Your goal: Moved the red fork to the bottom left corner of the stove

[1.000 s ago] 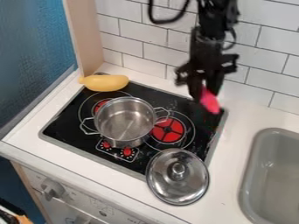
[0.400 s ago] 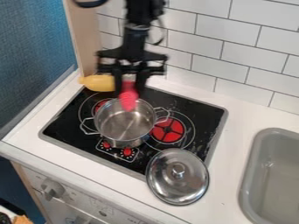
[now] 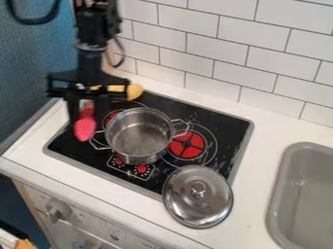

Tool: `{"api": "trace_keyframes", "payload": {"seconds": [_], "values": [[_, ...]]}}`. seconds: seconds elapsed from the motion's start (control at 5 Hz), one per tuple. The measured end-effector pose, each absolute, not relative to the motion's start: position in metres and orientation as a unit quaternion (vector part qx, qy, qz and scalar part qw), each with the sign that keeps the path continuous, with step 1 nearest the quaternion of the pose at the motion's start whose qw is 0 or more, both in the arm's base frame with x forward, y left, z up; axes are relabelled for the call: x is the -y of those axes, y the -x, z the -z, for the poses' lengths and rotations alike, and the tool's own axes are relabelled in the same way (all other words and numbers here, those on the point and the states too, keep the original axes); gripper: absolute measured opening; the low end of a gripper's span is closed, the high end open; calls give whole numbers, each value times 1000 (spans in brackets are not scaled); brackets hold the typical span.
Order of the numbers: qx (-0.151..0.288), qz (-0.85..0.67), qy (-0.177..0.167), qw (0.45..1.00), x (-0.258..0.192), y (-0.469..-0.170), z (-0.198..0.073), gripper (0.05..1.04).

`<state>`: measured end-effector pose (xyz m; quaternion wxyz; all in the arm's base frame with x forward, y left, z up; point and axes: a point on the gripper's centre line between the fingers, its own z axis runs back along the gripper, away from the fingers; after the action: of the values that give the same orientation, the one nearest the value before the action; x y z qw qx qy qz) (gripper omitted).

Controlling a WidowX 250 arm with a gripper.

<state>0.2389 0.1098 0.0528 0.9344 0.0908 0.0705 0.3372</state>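
The black gripper [image 3: 86, 114] hangs over the left side of the black stove [image 3: 153, 183], left of the metal pot. It is shut on the red fork [image 3: 84, 127], which points downward between its fingers. The fork's lower end appears above the stove's left part, just left of the pot's left handle.
A steel pot [image 3: 139, 136] stands on the left-hand burner. Its lid [image 3: 197, 196] lies across the stove's front right edge. Behind the gripper, a yellow toy [image 3: 135, 91] lies at the stove's back left corner. A grey sink [image 3: 305, 194] is at the right.
From the stove's back right, the gripper has travelled left past the pot to the left side, carrying the red fork. Pot, lid and yellow toy have stayed in place.
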Motion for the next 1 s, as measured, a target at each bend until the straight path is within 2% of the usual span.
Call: {"api": "trace_keyframes", "payload": {"seconds": [0.2, 0.4, 0.6, 1.0], "values": [[-31, -335, -82, 938, -128, -237, -38, 388], [-11, -314, -85, 946, -135, -227, -22, 388], [20, -339, -83, 937, -139, -237, -13, 388], [26, -369, -77, 926, -143, -238, 11, 388]]}}
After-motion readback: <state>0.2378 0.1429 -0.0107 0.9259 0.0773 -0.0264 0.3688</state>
